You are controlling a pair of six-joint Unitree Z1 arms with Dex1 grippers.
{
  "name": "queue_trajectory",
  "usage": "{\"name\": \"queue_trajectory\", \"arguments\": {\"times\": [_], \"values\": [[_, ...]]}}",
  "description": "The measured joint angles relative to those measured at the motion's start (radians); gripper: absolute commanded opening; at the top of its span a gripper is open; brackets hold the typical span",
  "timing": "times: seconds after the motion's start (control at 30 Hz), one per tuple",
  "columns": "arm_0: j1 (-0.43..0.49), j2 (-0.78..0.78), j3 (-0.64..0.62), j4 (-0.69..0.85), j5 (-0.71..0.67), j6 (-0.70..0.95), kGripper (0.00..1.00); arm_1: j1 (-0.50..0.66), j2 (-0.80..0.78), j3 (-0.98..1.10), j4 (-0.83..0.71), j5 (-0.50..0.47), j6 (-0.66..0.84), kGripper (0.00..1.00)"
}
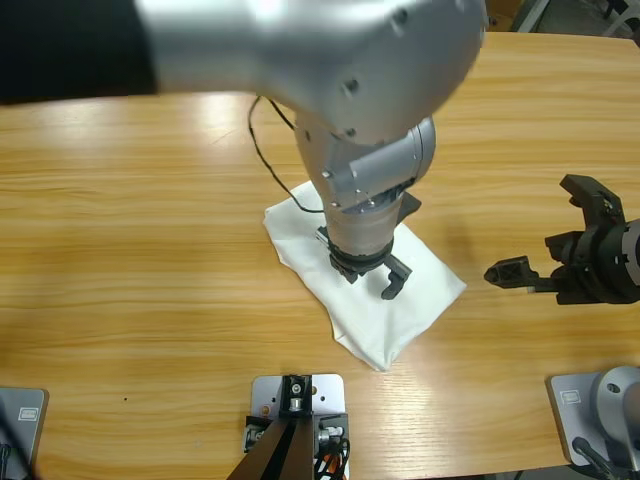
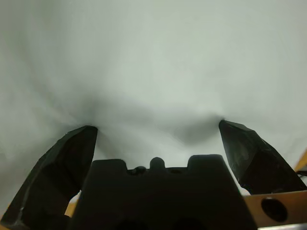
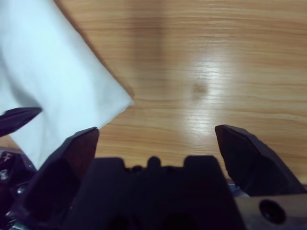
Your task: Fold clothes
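Observation:
The clothes are one white T-shirt (image 1: 425,290), folded into a small diamond-shaped packet at the middle of the wooden table (image 1: 120,250). My left gripper (image 1: 368,276) comes straight down onto its centre, jaws open and spread against the cloth. In the left wrist view the white fabric (image 2: 153,57) fills everything, dimpled between the two fingertips of the left gripper (image 2: 156,128). My right gripper (image 1: 545,232) hovers open over bare wood to the right of the shirt, holding nothing. The right wrist view shows the right gripper (image 3: 156,129) facing a corner of the shirt (image 3: 53,81).
A thin black cable (image 1: 262,140) loops along the left arm to its wrist, over the far part of the shirt. The left arm's large silver elbow (image 1: 330,50) hides much of the table's far middle. Bare wood (image 3: 216,72) lies between the shirt's corner and the right gripper.

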Motion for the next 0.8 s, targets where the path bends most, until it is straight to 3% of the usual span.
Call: {"name": "queue_trajectory", "arguments": {"times": [0.23, 0.33, 0.63, 0.8], "values": [[0.012, 0.024, -0.026, 0.029, 0.071, 0.018, 1.000, 0.000, 0.000, 0.000, 0.000, 0.005, 0.000, 1.000], [0.078, 0.026, -0.033, 0.038, 0.142, 0.018, 1.000, 0.000, -0.003, 0.000, 0.000, 0.006, 0.000, 1.000], [0.583, 0.104, -0.211, 0.044, 0.211, 0.075, 1.000, 0.001, -0.014, 0.000, 0.000, 0.029, 0.000, 1.000], [0.775, 0.199, -0.416, 0.129, 0.213, 0.081, 1.000, 0.001, -0.010, 0.000, 0.000, 0.037, -0.002, 1.000]]}}
